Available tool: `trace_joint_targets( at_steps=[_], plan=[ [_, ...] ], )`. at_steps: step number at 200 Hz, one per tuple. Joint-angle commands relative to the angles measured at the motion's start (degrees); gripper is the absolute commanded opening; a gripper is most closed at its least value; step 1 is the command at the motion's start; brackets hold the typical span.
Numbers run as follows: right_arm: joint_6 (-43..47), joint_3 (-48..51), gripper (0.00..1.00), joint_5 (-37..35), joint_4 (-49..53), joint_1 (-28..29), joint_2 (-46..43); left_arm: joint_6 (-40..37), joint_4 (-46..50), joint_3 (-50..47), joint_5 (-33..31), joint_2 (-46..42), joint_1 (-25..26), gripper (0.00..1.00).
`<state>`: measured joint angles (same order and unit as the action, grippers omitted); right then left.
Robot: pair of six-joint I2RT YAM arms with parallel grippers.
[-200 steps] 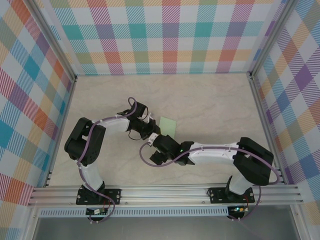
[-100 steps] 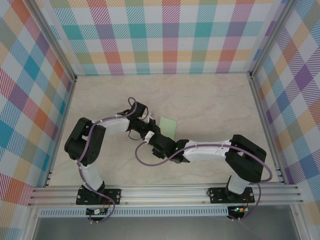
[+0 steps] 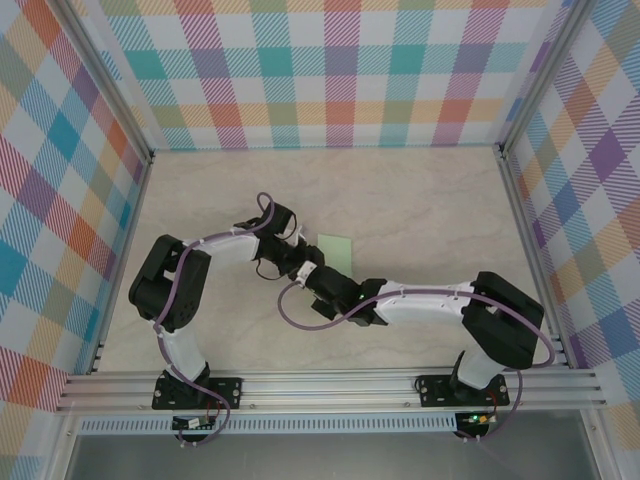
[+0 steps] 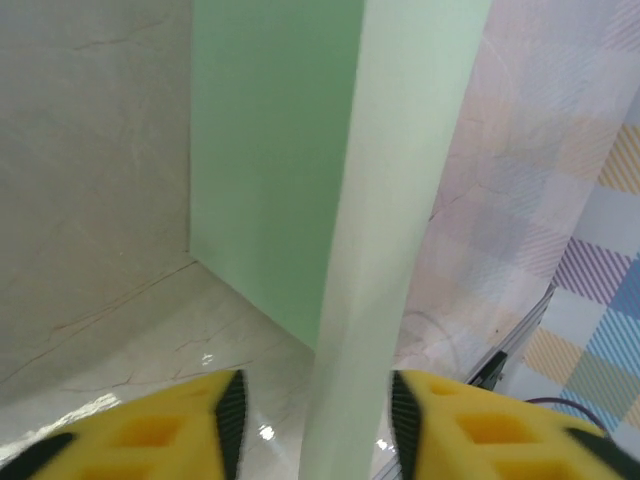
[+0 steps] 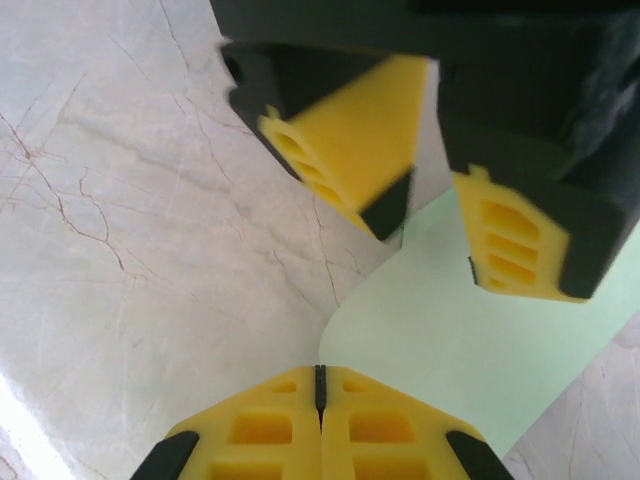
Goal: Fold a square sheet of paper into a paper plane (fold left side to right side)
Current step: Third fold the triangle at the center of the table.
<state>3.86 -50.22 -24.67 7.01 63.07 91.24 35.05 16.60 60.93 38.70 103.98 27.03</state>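
— Well, where is the square sheet of paper (image 3: 338, 248)?

— On the marbled table (image 3: 430, 200), just to the right of the left gripper (image 3: 303, 254) and close against its tips. From above it shows as a narrow, pale green oblong.

— And is that left claw apart or together?

— Apart. In its own wrist view the yellow fingers (image 4: 150, 435) stand wide, and a paler strip of the sheet rises between them. As far as I can see it touches neither pad. The flat green part lies on the table beyond the left gripper.

— What about the right gripper (image 3: 317, 272)?

— It sits just on the near side of the left gripper, almost nose to nose. Its pads (image 5: 260, 430) are pressed together with only a thin seam between them. The sheet's curled edge runs up into that seam, so the claw looks clamped on the paper.

— Does the right wrist view catch the left gripper too?

— Yes. It hangs over the sheet's edge, with its fingers parted and black pads at the tips.
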Motion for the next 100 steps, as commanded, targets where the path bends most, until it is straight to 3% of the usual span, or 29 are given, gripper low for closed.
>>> trace_joint_targets(
  at_steps=[1, 18, 35, 74, 100],
  plan=[
    [-1.4, 1.2, 0.00, 2.8, 0.5, -0.9, -2.1, -2.9, 5.3, 1.4, -0.4, -3.6, -2.4, 0.55],
    [-1.8, 1.7, 0.00, 4.0, 0.3, -1.3, -2.2, -4.5, 7.3, 2.1, 0.3, -5.7, -4.7, 0.61],
    [-2.2, 1.9, 0.00, 4.6, -0.1, -1.6, -2.3, -6.5, 9.7, 4.3, 0.4, -6.8, -6.5, 0.61],
    [-3.3, 2.4, 0.00, 5.5, -1.3, -2.4, -2.2, -8.4, 9.4, 13.4, 4.1, -1.9, -4.6, 0.29],
    [-3.9, 2.8, 0.00, 5.9, -1.3, -2.8, -2.4, -10.6, 12.0, 22.4, 4.4, 6.8, -1.2, 0.20]
  ],
)
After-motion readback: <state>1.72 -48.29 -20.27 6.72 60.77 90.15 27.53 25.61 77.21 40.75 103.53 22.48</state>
